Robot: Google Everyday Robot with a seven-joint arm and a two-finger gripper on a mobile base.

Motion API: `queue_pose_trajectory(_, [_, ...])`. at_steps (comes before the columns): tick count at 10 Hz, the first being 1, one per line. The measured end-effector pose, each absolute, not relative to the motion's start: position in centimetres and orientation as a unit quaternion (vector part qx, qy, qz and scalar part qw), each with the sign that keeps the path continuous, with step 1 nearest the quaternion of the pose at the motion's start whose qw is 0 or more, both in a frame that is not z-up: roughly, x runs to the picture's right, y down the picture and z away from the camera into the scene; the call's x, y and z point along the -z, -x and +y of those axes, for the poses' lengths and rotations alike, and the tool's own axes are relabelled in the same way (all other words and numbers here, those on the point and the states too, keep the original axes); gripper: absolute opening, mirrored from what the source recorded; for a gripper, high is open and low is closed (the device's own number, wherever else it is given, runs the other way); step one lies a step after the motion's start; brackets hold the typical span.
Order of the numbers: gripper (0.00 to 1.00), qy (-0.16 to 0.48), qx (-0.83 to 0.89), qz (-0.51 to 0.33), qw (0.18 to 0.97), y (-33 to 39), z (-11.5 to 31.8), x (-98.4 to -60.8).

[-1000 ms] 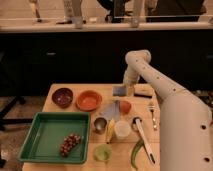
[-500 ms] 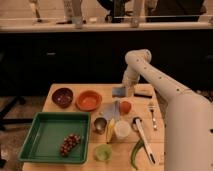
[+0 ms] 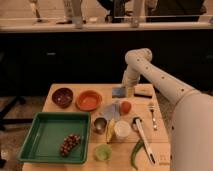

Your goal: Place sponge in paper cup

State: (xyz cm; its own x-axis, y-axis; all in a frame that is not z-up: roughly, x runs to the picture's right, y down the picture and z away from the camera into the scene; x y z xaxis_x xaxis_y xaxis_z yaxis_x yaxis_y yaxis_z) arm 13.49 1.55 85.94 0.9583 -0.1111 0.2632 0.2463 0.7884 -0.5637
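Task barely begun: sponge (image 3: 119, 92) hung above bench (image 3: 95, 89) near far edge, beside black block (image 3: 143, 93). Paper cup (image 3: 122, 130) stood well apart toward front, no sponge in it. Arm bent sharply at elbow, reaching down. Gripper (image 3: 126, 86) hung at sponge's far edge, jaws pressed together on sponge.

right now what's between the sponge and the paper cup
In the camera view, a blue cloth and a round orange thing; the gripper hangs at the sponge.
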Motion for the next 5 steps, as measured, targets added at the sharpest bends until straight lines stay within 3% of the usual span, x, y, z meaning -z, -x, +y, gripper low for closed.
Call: queue_pose_trajectory(5, [0.0,0.305,0.095,-0.106,0.942,-14.6,2.6,-82.4])
